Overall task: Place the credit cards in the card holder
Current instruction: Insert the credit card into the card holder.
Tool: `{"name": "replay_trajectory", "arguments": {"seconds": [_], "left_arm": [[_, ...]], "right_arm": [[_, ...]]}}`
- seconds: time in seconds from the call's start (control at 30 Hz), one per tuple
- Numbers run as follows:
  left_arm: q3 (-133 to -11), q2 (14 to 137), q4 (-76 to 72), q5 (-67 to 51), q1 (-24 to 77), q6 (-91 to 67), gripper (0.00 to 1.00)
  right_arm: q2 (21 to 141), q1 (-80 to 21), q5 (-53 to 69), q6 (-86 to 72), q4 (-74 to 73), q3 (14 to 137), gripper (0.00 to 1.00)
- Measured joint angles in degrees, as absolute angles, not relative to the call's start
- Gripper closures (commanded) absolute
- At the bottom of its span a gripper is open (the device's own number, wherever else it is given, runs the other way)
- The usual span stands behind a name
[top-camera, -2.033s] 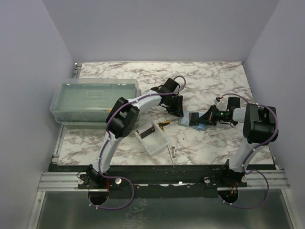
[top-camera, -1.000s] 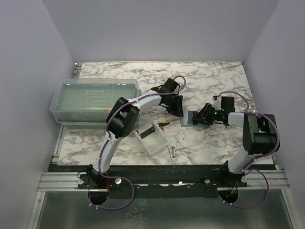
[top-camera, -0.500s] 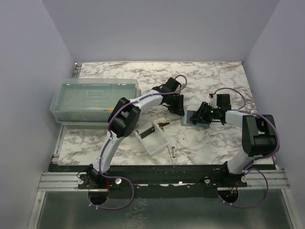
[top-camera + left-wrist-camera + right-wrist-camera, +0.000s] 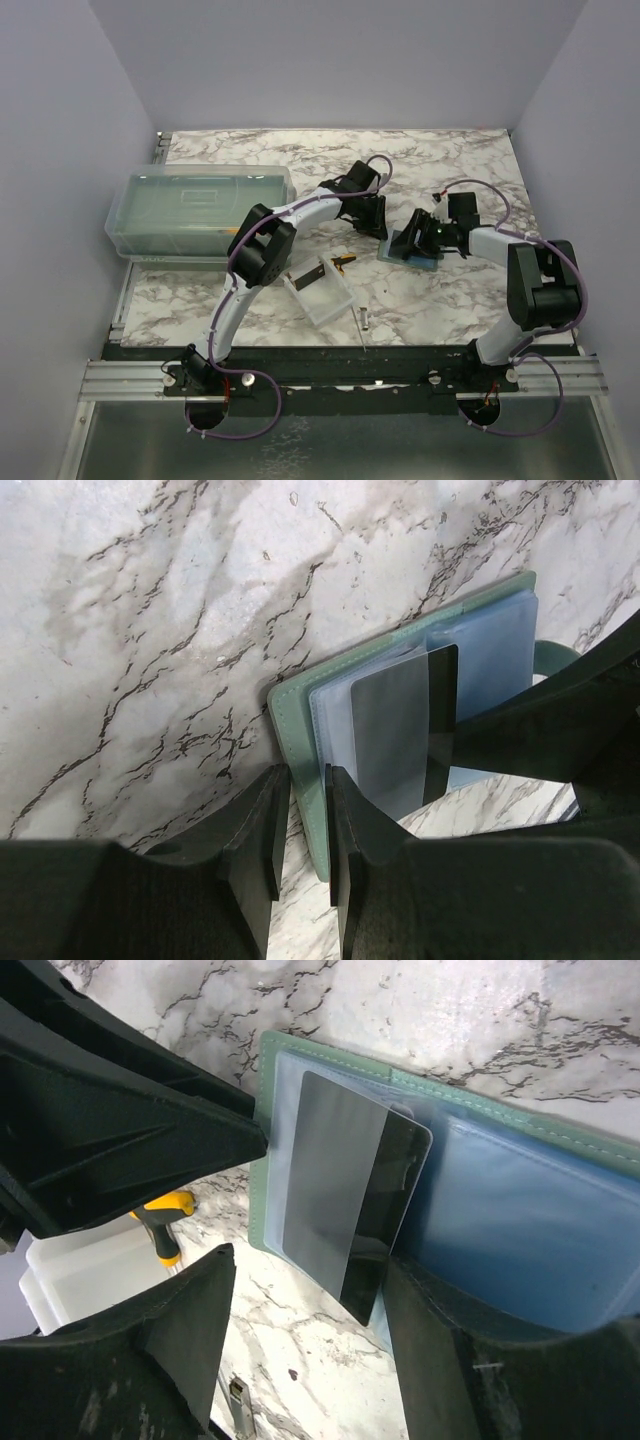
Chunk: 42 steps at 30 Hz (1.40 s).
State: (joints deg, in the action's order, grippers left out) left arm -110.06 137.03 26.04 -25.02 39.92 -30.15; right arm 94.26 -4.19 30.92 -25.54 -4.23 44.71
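The sage-green card holder lies open on the marble table, pale blue sleeves up. My left gripper is slightly open around its green edge, one finger on each side. A black credit card sits partly inside a sleeve, its dark end sticking out. In the right wrist view the same card lies on the card holder, and my right gripper stands open around its free end, fingers apart from it. From above, the card holder has the left gripper at its edge and the right gripper over it.
A large translucent lidded box stands at the left. A small clear tray is near the front, with a yellow-and-black-handled tool beside it and a small metal piece closer to the edge.
My right gripper has moved up and left along the card holder, pushing the black card into the sleeve, and its jaws have opened off the card. The left gripper has not yet closed on the card holder.
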Motion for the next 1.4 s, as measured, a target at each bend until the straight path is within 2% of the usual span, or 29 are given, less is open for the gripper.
{"name": "replay_trajectory", "arguments": {"seconds": [0.07, 0.13, 0.27, 0.37, 0.43, 0.57, 0.67, 1.2, 1.4], "left_arm": [[-110.0, 137.0, 26.0, -25.0, 39.9, -30.2, 0.72], [-110.0, 137.0, 25.9, -25.0, 39.9, -30.2, 0.73], [-110.3, 137.1, 26.1, -25.1, 40.0, -30.3, 0.74], [-111.2, 137.4, 26.2, -24.7, 40.3, -30.3, 0.74], [-111.3, 137.5, 26.2, -24.4, 40.4, -30.3, 0.74], [-111.2, 137.4, 26.2, -24.0, 40.4, -30.2, 0.74], [-110.3, 137.0, 25.6, -23.9, 40.3, -30.2, 0.74], [-108.2, 136.0, 24.7, -24.3, 40.7, -30.3, 0.77], [-109.6, 137.1, 24.8, -26.0, 42.2, -31.1, 0.78]], "right_arm": [[94.1, -4.3, 31.2, -25.8, -4.3, 44.8, 0.28], [94.0, -4.7, 31.1, -25.9, -4.3, 45.1, 0.31], [94.1, -6.1, 29.1, -26.7, -5.3, 45.8, 0.46], [94.6, -7.3, 25.6, -28.0, -7.3, 47.1, 0.54], [94.7, -7.7, 23.3, -28.9, -8.4, 47.5, 0.52], [94.1, -8.6, 20.0, -30.4, -9.4, 47.8, 0.37], [93.0, -9.4, 17.7, -30.4, -10.3, 47.9, 0.31], [90.7, -9.5, 9.7, -28.7, -16.6, 48.6, 0.28], [92.3, -12.8, 6.6, -28.3, -17.2, 50.7, 0.28]]}}
